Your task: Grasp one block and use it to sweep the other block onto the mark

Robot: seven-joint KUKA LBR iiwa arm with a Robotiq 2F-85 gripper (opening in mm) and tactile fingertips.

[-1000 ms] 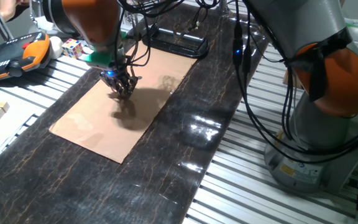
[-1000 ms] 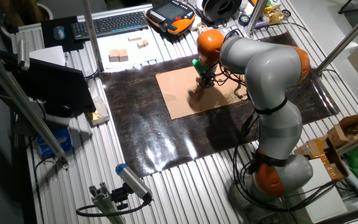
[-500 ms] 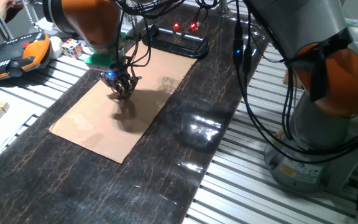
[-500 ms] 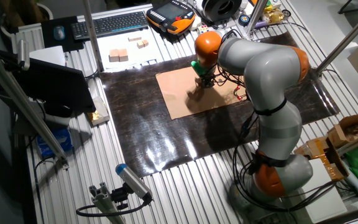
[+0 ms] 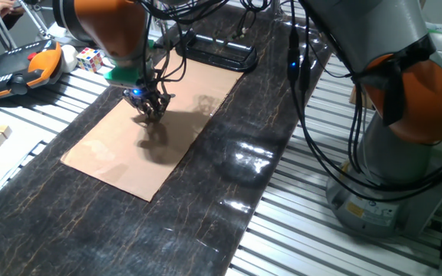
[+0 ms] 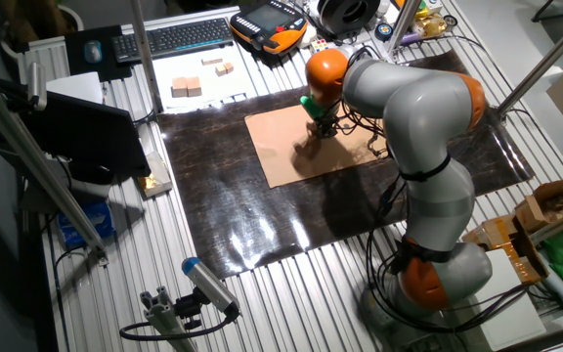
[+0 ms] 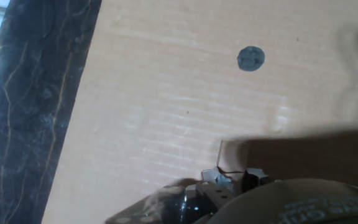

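Note:
My gripper (image 5: 152,110) stands low over the tan cardboard sheet (image 5: 113,157), fingertips pointing down; it also shows in the other fixed view (image 6: 324,129). In the hand view my fingers (image 7: 215,178) sit at the bottom edge, closed on what looks like a small tan block (image 7: 232,157) that blends into the cardboard. The mark (image 7: 251,58), a small black round dot, lies on the cardboard ahead of the fingers and a little to the right, apart from the block. The other block is not visible in any view.
A multicoloured puzzle cube (image 5: 90,58) and an orange teach pendant (image 5: 18,67) lie beyond the dark mat's far left. Spare wooden blocks (image 6: 189,88) rest on white paper. A black frame (image 5: 217,52) sits at the cardboard's far end. Cables hang over the arm.
My gripper has stayed in place over the cardboard. Red lights at the black frame came on briefly and are off now.

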